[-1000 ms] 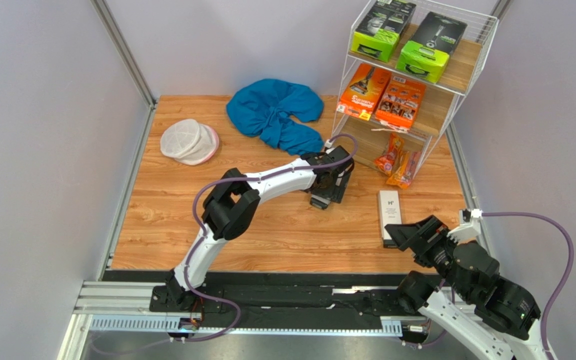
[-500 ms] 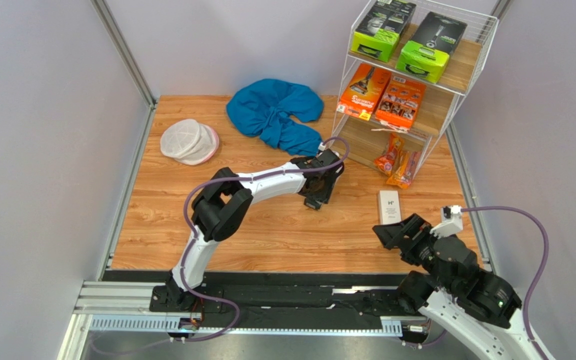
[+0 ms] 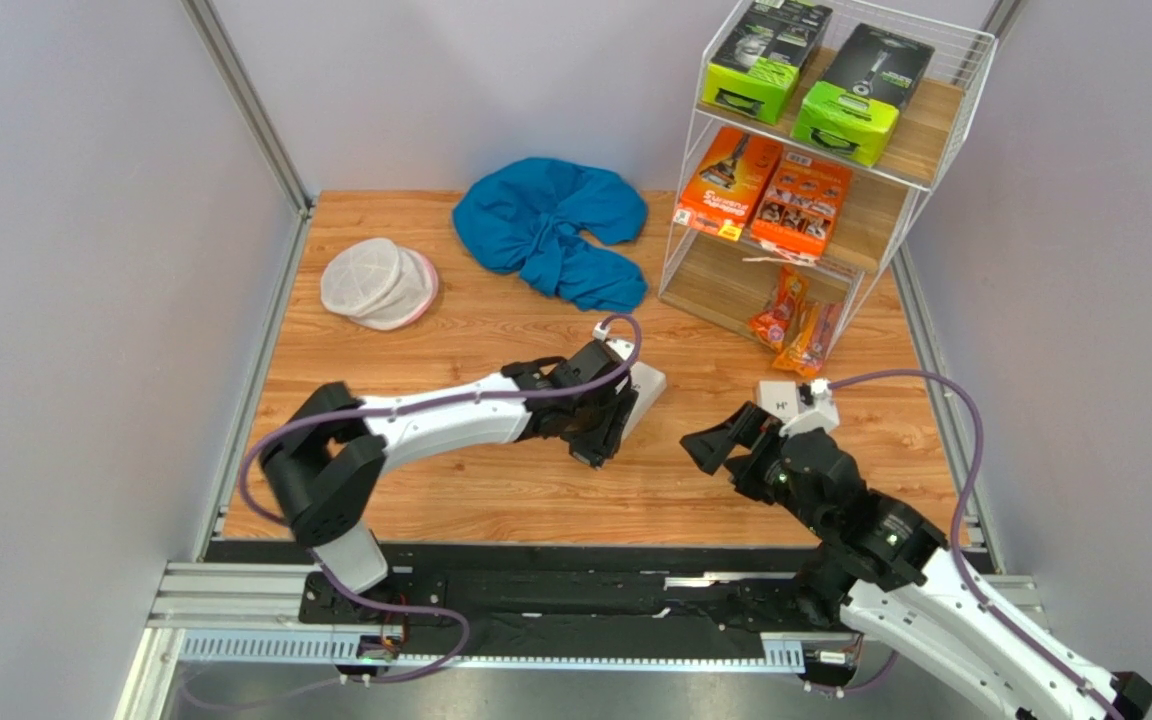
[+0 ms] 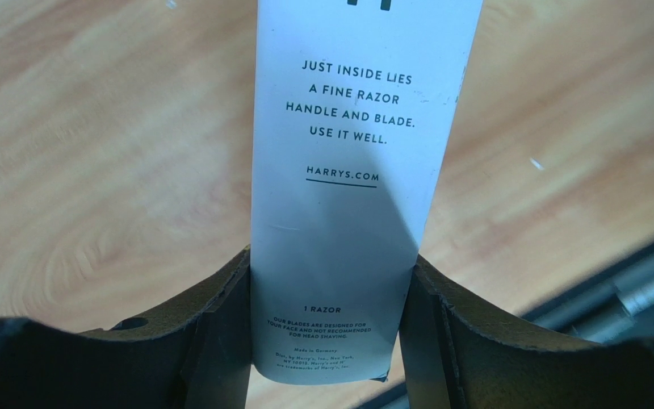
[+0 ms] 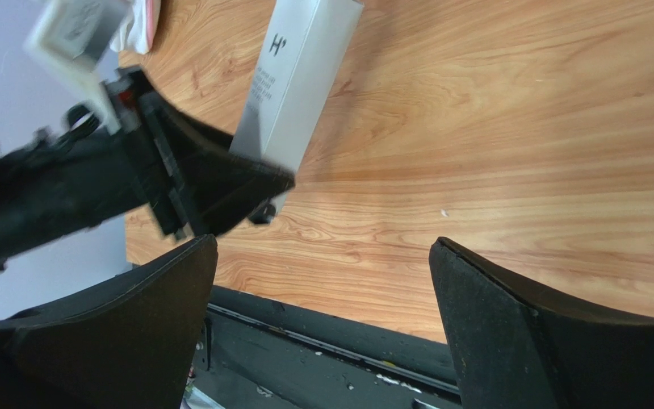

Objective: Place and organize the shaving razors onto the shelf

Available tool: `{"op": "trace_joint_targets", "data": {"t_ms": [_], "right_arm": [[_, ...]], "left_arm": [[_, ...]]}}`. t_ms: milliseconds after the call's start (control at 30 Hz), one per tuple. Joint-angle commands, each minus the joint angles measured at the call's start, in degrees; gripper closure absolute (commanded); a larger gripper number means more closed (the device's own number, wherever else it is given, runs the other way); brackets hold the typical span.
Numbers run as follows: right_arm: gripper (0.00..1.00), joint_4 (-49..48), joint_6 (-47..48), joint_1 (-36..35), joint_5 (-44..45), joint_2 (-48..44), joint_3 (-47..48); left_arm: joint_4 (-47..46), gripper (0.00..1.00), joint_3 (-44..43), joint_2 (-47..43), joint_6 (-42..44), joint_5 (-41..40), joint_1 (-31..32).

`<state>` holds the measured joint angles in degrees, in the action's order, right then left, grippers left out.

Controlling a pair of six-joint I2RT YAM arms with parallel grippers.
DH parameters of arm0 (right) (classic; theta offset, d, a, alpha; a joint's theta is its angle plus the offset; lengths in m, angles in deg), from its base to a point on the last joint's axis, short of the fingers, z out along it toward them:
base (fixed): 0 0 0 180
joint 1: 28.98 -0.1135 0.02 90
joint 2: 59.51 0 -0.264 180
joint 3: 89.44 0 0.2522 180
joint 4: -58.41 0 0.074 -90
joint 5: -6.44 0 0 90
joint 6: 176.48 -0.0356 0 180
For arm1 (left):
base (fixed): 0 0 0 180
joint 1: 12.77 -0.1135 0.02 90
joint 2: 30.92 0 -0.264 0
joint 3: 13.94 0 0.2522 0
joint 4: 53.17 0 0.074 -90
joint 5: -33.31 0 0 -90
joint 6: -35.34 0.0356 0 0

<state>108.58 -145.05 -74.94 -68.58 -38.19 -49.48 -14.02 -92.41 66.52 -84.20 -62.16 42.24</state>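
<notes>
Nearest, the right end effector (image 3: 711, 446) hung with jaws wide apart, holding nothing. Just beyond it, the left end effector (image 4: 330, 341) clamped a slim white box (image 4: 347, 170) over the wooden surface (image 3: 432, 323). The shelf (image 3: 871, 225) stood at the far right, bearing other razor packs (image 3: 800, 203).

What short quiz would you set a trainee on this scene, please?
1. True or false: the left gripper is shut on a white box.
2. Which level of the shelf holds the green boxes? A top, B middle, C bottom.
3. Fill in: the right gripper is ___.
Key: 1 true; 2 A; 3 open.
</notes>
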Motion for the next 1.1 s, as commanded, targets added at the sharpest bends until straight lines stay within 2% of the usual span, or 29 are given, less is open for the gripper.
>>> {"op": "trace_joint_targets", "data": {"t_ms": [0,167,400,533,567,633,700,767,800,833,900,1000,1067], "right_arm": [[0.00,-16.86,-0.85,0.43,-3.99,4.95,-1.32],[0.00,-24.61,-0.67,0.60,-5.84,8.03,-2.29],[0.01,-29.02,-1.64,0.52,-6.20,9.61,-3.69],[0.07,-29.55,-2.87,0.78,-6.46,10.32,-4.22],[0.10,-29.72,-3.04,0.78,-6.63,10.49,-4.31],[0.30,-30.33,-3.22,0.78,-6.90,10.58,-4.66],[0.43,-31.13,-3.49,0.95,-7.25,10.58,-4.92],[0.51,-31.39,-3.66,1.22,-7.77,10.58,-4.93],[0.62,-31.39,-3.75,1.22,-7.78,10.58,-4.93],[0.65,-31.39,-3.84,1.22,-7.78,10.32,-4.93],[0.73,-31.39,-3.92,1.39,-7.43,9.97,-5.01],[0.79,-31.31,-4.01,1.57,-6.72,8.92,-5.28],[0.81,-31.22,-4.01,1.74,-6.11,7.69,-5.63]], "left_arm": [[-4.91,0.78,4.23,-11.55,-0.43,2.22,4.40],[-3.33,0.78,6.26,-17.28,-1.31,0.82,8.62],[-3.42,0.80,7.23,-23.09,-1.49,0.47,11.00],[-4.81,0.81,8.98,-25.90,-1.13,0.55,12.23],[-5.17,0.81,9.42,-27.12,-0.96,0.55,12.67],[-6.13,0.81,10.47,-28.27,-1.05,0.90,12.93],[-6.75,0.80,11.70,-29.59,-0.70,1.17,13.20],[-7.02,0.79,12.32,-30.56,-0.34,1.26,13.29],[-6.76,0.78,12.67,-30.83,-0.26,1.08,13.38],[-6.23,0.77,12.68,-31.00,-0.17,0.73,13.29],[-4.57,0.68,12.50,-31.70,-0.43,-0.75,13.29],[-3.24,0.55,12.50,-33.02,-1.66,-3.22,13.20],[-2.28,0.35,12.24,-33.90,-2.97,-4.80,13.20]]}}
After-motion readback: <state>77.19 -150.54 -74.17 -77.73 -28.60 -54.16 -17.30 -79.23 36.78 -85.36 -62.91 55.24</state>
